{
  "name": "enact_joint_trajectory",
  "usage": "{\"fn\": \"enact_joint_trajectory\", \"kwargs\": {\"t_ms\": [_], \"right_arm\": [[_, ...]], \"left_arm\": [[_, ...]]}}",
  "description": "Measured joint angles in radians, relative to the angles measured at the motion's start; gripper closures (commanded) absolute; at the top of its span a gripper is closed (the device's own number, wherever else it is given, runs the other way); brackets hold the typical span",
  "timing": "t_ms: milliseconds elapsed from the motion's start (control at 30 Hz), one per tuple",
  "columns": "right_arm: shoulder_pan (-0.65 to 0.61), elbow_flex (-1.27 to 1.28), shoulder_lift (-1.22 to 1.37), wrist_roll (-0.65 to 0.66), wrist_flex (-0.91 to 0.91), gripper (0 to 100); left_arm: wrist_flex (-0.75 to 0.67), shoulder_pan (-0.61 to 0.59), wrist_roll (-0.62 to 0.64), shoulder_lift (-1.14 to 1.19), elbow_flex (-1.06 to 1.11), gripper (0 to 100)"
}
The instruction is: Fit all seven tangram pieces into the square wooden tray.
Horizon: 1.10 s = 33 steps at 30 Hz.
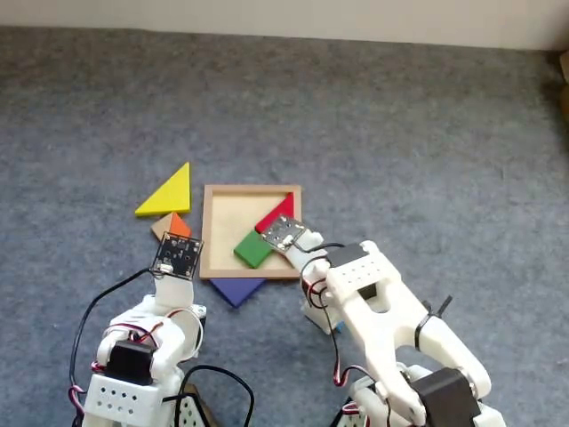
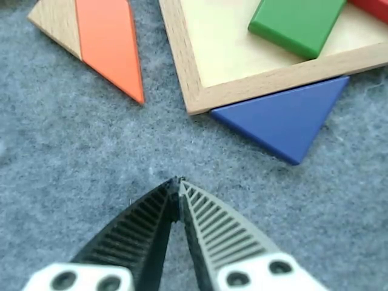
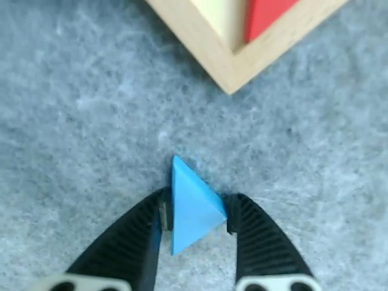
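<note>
My right tool [image 3: 195, 203] is clamped on a small light-blue triangle [image 3: 191, 209], just off a corner of the square wooden tray [image 1: 205, 233]. My left tool [image 2: 177, 185] is pinched closed, empty. In the tray lie a red triangle [image 1: 278, 212] and a green square block [image 1: 253, 250]. Five pieces remain, I judge: the held one, a dark-blue triangle [image 1: 236, 288] touching the tray at six o'clock, a yellow triangle [image 1: 169, 196] at ten, and an orange parallelogram [image 1: 179, 224] and a pale wooden triangle [image 1: 161, 229] at nine.

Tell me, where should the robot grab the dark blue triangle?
Probably from above, pinching the two slanted sides of the dark blue triangle near its free tip: it lies flat, and its long side abuts the wooden tray.
</note>
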Motion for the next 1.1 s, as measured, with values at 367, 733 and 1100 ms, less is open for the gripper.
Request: {"fn": "enact_joint_trajectory", "kwargs": {"t_ms": [367,733,1100], "right_arm": [[-0.003,-0.103,-0.235,0.18,0.147,93.5],[-0.005,-0.334,0.011,0.316,0.063,93.6],[-0.103,-0.506,0.249,0.496,0.04,93.6]], "left_arm": [[0.0,0.0,0.0,0.0,0.0,99],[0.0,0.0,0.0,0.0,0.0,99],[0.0,0.0,0.0,0.0,0.0,99]]}}
